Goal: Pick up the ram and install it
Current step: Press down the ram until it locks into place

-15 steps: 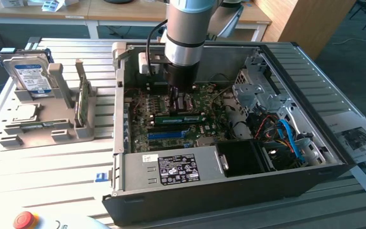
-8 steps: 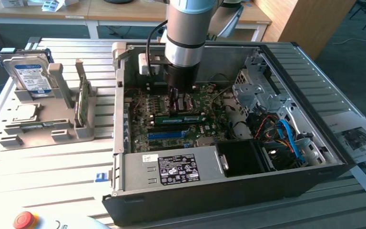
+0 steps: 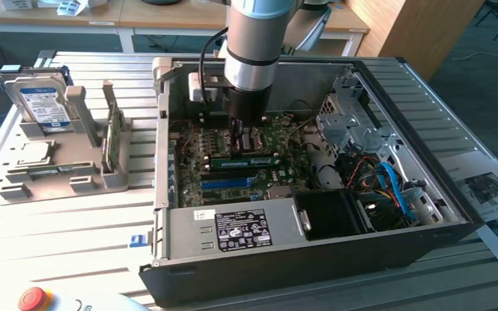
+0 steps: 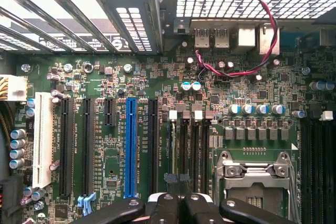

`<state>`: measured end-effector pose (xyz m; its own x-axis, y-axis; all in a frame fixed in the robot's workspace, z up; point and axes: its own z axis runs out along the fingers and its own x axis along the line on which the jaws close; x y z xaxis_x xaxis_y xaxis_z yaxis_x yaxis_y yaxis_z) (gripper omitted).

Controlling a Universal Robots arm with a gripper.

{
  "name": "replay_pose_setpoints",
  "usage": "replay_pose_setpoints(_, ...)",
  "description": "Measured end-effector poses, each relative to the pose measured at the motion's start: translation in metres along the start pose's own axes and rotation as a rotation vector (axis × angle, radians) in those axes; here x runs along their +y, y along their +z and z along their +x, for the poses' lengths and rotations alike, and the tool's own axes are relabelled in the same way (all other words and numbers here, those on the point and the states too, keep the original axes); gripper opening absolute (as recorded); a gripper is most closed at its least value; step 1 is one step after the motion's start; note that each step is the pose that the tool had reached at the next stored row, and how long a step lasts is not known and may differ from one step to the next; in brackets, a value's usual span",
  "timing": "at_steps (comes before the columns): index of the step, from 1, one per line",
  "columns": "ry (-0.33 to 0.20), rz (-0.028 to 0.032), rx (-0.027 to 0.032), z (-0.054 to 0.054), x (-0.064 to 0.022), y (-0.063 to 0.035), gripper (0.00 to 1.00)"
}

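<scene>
Green ram point(image 3: 247, 157) sits low on the motherboard point(image 4: 157, 82) inside the case point(image 3: 422, 110), hand point(image 4: 178, 203) clenched right over it by the memory slots; my guess: 1 tilted end and it jams, half-seated.

The open computer case point(image 3: 318, 194) leaves room above the motherboard point(image 4: 252, 124), hemmed by the drive cage point(image 3: 344, 123), loose cables point(image 3: 388, 181) and power supply point(image 3: 231, 230).

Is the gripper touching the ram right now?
Cannot tell. The exterior view puts the gripper right above the ram, but the spot where they would meet is obscured.
</scene>
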<state>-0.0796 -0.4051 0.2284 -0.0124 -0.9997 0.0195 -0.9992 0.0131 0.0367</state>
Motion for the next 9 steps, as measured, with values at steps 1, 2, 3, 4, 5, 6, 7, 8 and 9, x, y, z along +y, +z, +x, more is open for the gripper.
replay_pose_setpoints(1,0.000,0.0000,0.0000,0.0000,0.0000,0.0004,0.10)
replay_pose_setpoints(2,0.000,0.0001,-0.0001,0.0001,-0.0001,0.0006,0.10)
replay_pose_setpoints(3,0.000,0.0001,0.0000,0.0001,-0.0001,0.0006,0.10)
replay_pose_setpoints(4,0.000,0.0001,-0.0001,0.0001,-0.0001,0.0006,0.10)
replay_pose_setpoints(5,0.000,0.0001,-0.0001,0.0001,-0.0001,0.0008,0.10)
replay_pose_setpoints(6,0.000,0.0001,-0.0001,0.0001,-0.0001,0.0010,0.10)
replay_pose_setpoints(7,0.000,0.0000,0.0000,0.0001,-0.0001,0.0011,0.10)
replay_pose_setpoints(8,0.000,-0.0001,0.0001,0.0001,-0.0001,0.0012,0.10)
replay_pose_setpoints(9,0.000,0.0000,-0.0001,0.0001,-0.0001,0.0014,0.10)
